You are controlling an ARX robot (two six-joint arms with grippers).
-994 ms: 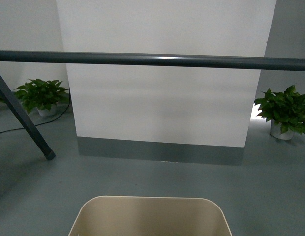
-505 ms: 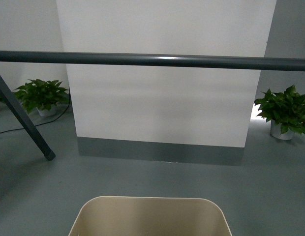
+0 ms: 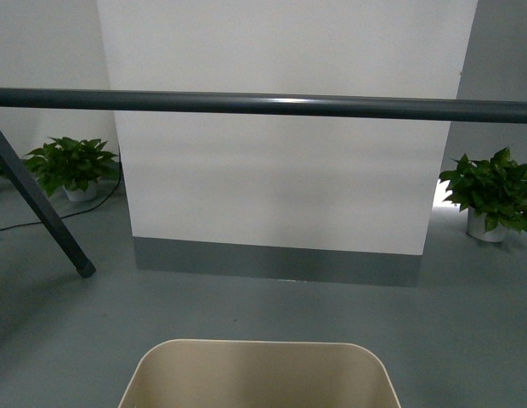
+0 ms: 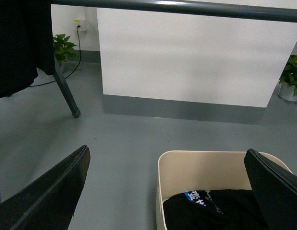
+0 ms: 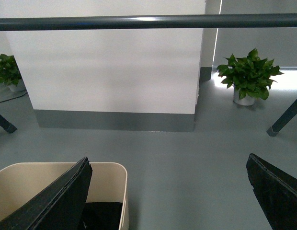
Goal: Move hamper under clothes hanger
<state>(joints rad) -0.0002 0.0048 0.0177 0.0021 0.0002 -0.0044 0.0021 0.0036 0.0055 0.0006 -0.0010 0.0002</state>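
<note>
Your hamper (image 3: 259, 374) looks light and stiff; take it by the rim. Both tools, left tool (image 4: 165, 187) and right tool (image 5: 167, 187), gape wide, holding nothing.

Soft, even indoor light is filling all three views, leaving the grey floor (image 3: 246, 306) muted. A pale glare streak is running along the clothes hanger (image 3: 280, 104) bar. Brighter light is spilling in behind the right-hand potted plant (image 3: 493, 195) (slightly overexposed). Edges are looking mildly soft.
</note>
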